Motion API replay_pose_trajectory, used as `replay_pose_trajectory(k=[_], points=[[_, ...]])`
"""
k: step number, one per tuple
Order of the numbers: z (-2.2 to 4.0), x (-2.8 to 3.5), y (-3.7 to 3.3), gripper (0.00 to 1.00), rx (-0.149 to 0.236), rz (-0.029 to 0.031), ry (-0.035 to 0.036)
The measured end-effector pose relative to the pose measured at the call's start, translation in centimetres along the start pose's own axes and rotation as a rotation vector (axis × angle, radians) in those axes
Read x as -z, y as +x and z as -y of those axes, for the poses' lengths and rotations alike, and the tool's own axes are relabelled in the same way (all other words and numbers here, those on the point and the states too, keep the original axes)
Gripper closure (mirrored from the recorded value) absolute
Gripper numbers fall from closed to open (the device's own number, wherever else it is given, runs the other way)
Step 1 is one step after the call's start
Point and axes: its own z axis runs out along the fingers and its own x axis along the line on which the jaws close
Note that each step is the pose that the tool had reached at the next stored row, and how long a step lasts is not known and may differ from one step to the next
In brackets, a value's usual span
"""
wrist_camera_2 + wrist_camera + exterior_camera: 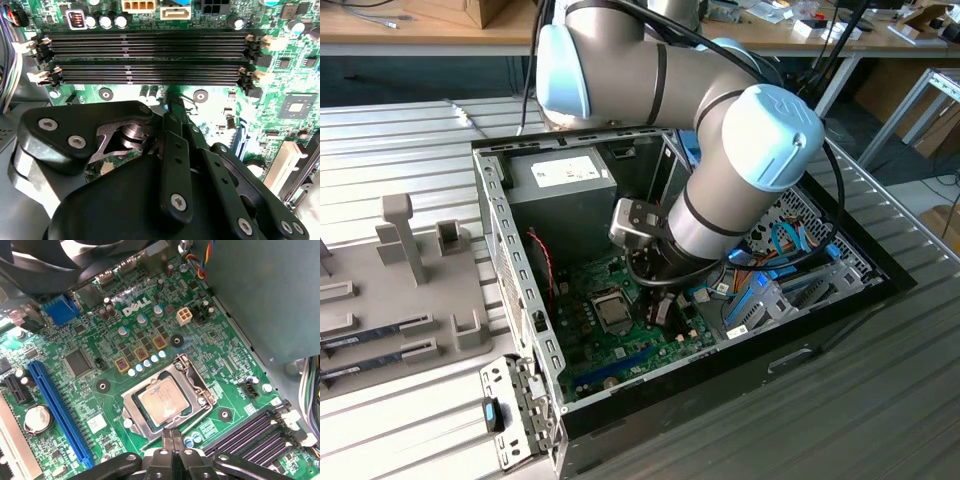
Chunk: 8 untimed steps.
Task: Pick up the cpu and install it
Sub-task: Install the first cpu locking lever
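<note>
The cpu lies flat in its socket on the green motherboard, silver-grey top up, with a metal socket frame around it. In the exterior view the cpu shows inside the open computer case, just to the exterior view's left of my gripper. In the first wrist view my gripper hovers just off the socket's edge, its two black fingers pressed together with nothing between them. The second wrist view has the gripper shut, near the empty memory slots.
A grey power supply fills the back of the case. Blue cables and drive brackets crowd the exterior view's right side. A long blue expansion slot runs beside the socket. A grey fixture tray with upright holders lies outside the case.
</note>
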Motion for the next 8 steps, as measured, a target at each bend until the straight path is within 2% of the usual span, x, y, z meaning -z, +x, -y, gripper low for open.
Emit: replay_pose_trajectory(k=[8], points=[[0.46, -0.01, 0.75, 0.89, 0.0, -0.0001, 0.0001]])
